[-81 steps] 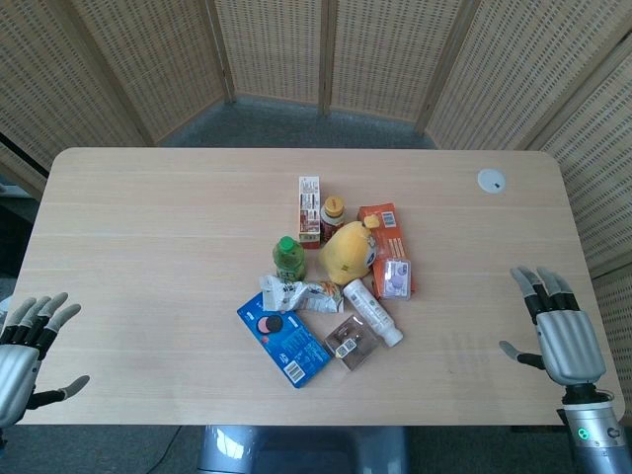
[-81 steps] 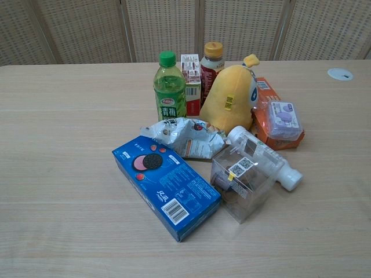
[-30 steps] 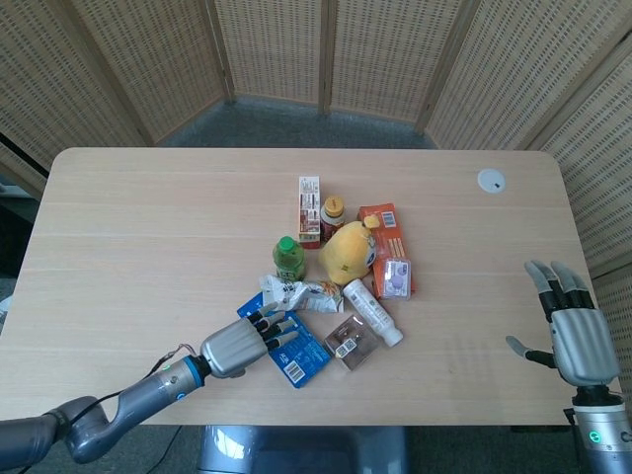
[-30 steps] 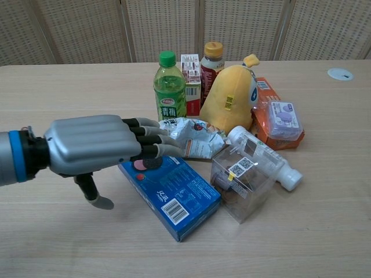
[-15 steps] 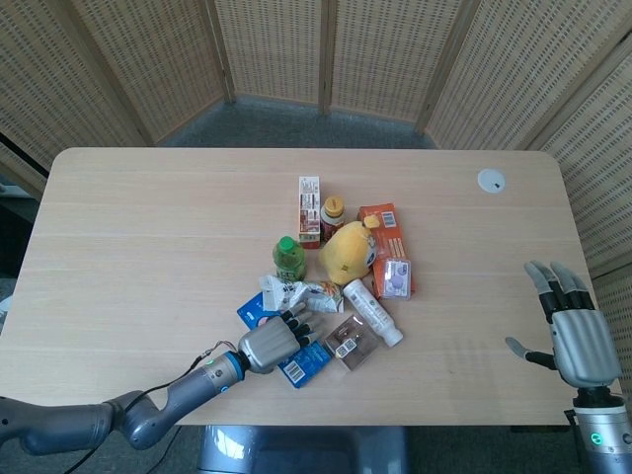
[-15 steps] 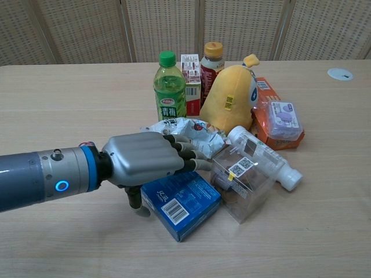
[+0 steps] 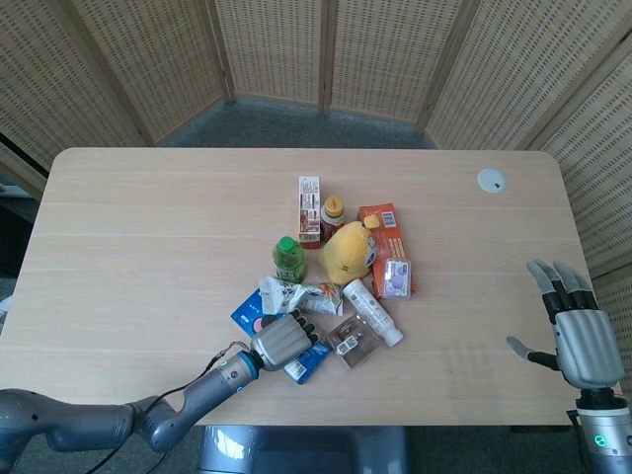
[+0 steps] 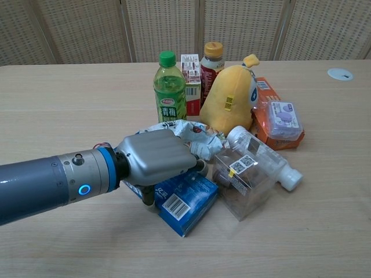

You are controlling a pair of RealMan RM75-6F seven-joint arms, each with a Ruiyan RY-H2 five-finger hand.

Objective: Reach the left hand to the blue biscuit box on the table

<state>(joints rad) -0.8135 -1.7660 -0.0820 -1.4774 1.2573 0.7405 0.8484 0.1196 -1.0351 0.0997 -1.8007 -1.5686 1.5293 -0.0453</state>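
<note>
Woven rattan screens [image 7: 326, 54] stand behind the long pale wooden table [image 7: 148, 227], and the goods sit bunched near its middle. Half a second ago the left hand [image 8: 157, 157] lay over the blue biscuit box [image 8: 185, 200] with fingers stretched toward the crumpled wrapper [image 8: 194, 134]; it now sits lower and further along, covering most of the lid, fingers curled down over the far edge. The box itself has shifted: in the head view its near end has swung toward 5 o'clock and it looks tilted, so the hand is likely pressing or starting to close on it. Whether it is truly held I cannot tell. It lies at about 7 o'clock from the yellow plush toy [image 8: 232, 95], touching the clear plastic box [image 8: 242, 184] at its 3 o'clock side. By this the reach seems essentially complete.

Well apart at the table's 4 o'clock corner, the right hand [image 7: 578, 331] hovers with fingers spread, holding nothing, shifted slightly to the right. Standing at 12 o'clock from the box, the green bottle [image 8: 168, 87] looks undisturbed.
</note>
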